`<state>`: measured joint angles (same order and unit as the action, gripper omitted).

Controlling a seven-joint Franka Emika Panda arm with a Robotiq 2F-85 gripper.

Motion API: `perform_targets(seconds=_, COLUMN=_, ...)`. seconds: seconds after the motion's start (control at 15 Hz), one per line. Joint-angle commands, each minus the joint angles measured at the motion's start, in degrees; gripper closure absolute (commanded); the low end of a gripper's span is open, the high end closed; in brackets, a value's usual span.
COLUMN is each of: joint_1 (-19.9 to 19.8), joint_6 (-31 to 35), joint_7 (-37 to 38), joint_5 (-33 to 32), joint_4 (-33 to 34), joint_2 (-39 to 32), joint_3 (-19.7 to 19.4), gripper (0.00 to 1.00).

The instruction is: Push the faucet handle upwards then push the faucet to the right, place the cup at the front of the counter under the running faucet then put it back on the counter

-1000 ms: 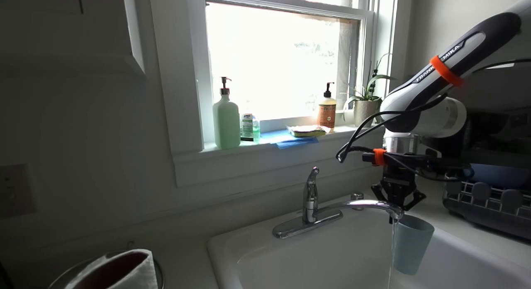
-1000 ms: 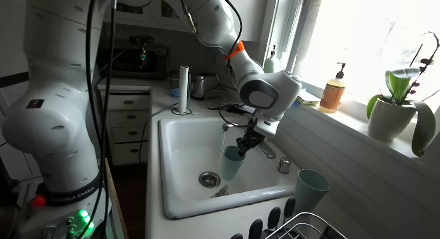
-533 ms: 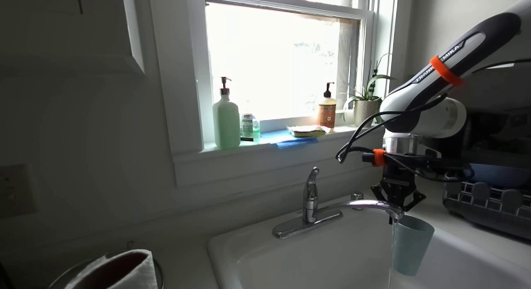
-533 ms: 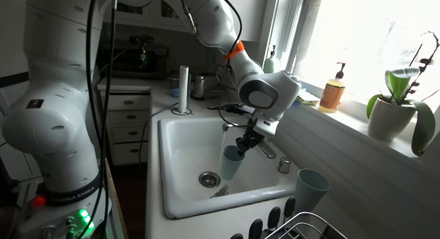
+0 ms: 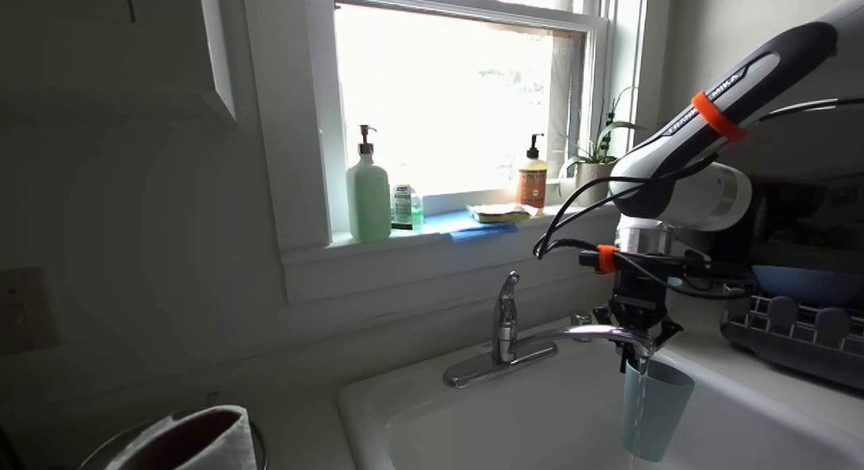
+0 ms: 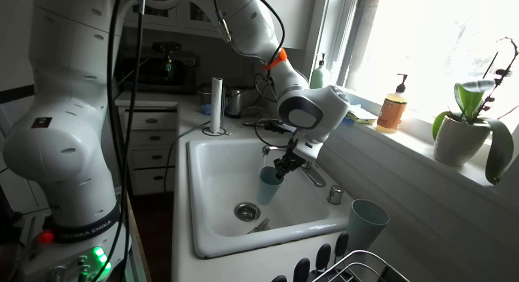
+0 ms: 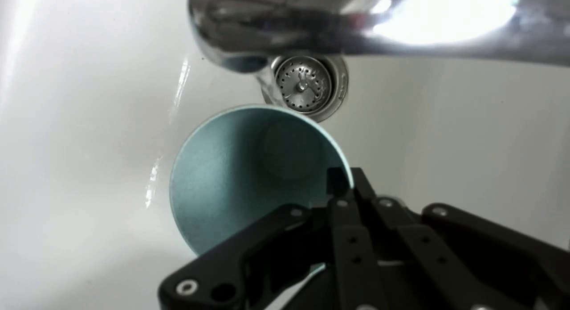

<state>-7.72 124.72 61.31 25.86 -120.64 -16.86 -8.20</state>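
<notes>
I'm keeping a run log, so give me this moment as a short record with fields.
cup: mouth up, held over the sink
gripper: clamped on the cup's rim
faucet: running
water: falls past the outside of the cup's rim
cup contents: looks empty
second cup: beside the sink
cutlery: in the sink, near the drain
step left: cup back on the counter

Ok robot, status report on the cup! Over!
Claw shut on cup, holding it by the rim. Faucet running, water seemingly falling outside cup. Nothing seen blocking.
</notes>
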Motion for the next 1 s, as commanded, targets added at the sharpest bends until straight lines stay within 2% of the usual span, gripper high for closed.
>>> perform_targets(seconds=0.0, joint_1=-0.02, joint_6=1.79, joint_7=1.08, joint_5=4.99, joint_4=-0.75, joint_2=-0.27, joint_3=0.57, gripper=0.99)
perform_targets(seconds=0.33, joint_1=0.39, joint_6=3.14, joint_7=2.85, joint_5=8.32, joint_4=-0.95, joint_2=-0.93, joint_3=0.80, gripper=0.99)
perform_targets(seconds=0.93, joint_1=1.03, joint_6=3.53, joint_7=5.09, joint_5=8.78, joint_4=-1.41, joint_2=-1.14, joint_3=1.07, gripper=0.99)
